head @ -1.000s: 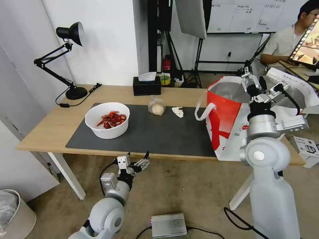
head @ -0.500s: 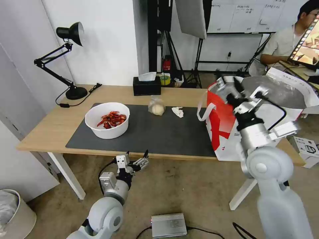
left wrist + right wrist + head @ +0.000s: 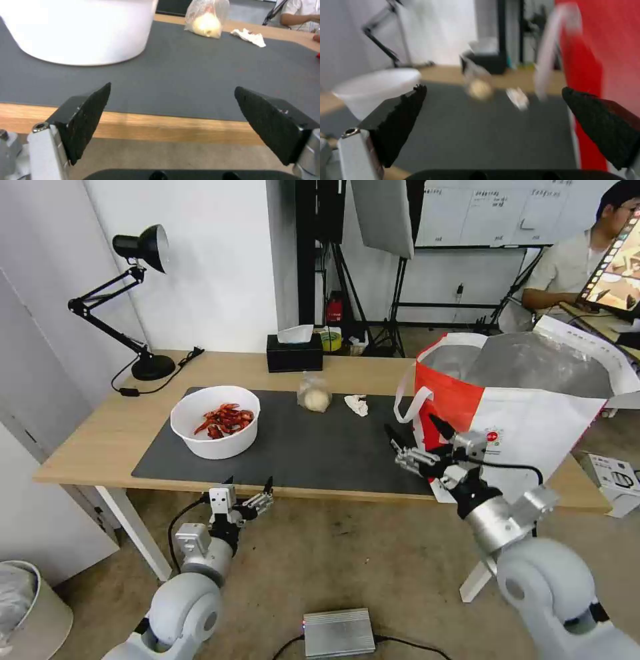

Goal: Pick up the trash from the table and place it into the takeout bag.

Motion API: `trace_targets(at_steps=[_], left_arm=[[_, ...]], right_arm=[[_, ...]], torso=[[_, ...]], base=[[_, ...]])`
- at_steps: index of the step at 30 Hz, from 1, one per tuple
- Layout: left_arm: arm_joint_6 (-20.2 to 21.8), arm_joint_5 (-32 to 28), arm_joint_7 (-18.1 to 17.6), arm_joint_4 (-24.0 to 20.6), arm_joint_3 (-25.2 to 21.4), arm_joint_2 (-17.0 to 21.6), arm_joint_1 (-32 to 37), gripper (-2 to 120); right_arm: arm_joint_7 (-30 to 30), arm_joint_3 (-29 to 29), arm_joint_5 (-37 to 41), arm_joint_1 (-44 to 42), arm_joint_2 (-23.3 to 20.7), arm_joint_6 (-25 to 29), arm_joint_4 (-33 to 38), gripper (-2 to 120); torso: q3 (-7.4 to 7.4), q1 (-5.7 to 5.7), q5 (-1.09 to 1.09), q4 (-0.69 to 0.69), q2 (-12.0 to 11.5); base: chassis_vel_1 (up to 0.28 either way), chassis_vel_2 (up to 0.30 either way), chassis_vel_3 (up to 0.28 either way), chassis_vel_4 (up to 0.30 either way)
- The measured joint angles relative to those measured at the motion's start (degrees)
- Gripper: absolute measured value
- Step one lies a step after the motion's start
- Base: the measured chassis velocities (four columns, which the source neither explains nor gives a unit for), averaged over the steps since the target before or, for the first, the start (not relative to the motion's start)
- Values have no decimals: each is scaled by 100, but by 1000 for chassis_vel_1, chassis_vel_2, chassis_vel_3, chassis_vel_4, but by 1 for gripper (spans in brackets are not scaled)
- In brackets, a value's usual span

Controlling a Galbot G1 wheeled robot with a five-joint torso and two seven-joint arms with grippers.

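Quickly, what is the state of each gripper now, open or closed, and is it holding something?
Left gripper: open, holding nothing, just in front of the table's front edge.
Right gripper: open, holding nothing, over the mat beside the takeout bag.

A black desk lamp (image 3: 137, 293) stands far beyond the left claw (image 3: 248, 493), toward the wall, its cable (image 3: 157, 380) trailing beside it. A black tissue box (image 3: 295, 352) sits well beyond both claws. A silver metal box (image 3: 339, 632) lies on the floor, nearer than the right claw (image 3: 419, 437). A pale bin (image 3: 30, 607) stands left of the left claw.
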Motion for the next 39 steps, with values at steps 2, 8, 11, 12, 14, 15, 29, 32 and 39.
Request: trace_targets(at_steps=[2,8,11,12,14,15,29,32,39], left_arm=[[5,36,47,-16,-53,35,41,100],[102,74,142,-80,-278,159,180,100],[127,75,164,-116,-337,179,217,100],[140,83,173,-133,-358,189,238,100],[156,91,177,-146,-385,206,258,100],[166,93,178,-151,-399,218,267,100],[330,192,269,-190,-650,322,525,100],[396,199,274,-195,-675,328,538,100],[482,181,294,-229,-707,338,623,100]], right_arm=[[138,-45,-14,-151,-53,-31,36,100],[533,-171,-32,-620,-253,-138,107,100],[665,-240,-58,-714,-286,-179,121,100],[737,-287,-69,-762,-294,-212,141,100],[798,-326,-90,-805,-298,-251,172,100],[829,-347,-98,-832,-300,-274,194,100],[1345,-676,-225,-1007,-199,-380,206,100],[1477,-751,-235,-994,-146,-410,187,100],[1503,-817,-235,-919,-62,-413,112,100]], torso=[[0,-1,-1,-1,0],[0,0,-1,0,0],[0,0,0,1,0],[0,0,0,1,0],[0,0,0,0,0],[0,0,0,1,0],[0,0,0,1,0],[-1,0,-1,1,0],[0,0,0,0,0]], base=[[0,0,0,0],[0,0,0,0],[0,0,0,0],[0,0,0,0],[0,0,0,0],[0,0,0,0],[0,0,0,0],[0,0,0,0],[0,0,0,0]])
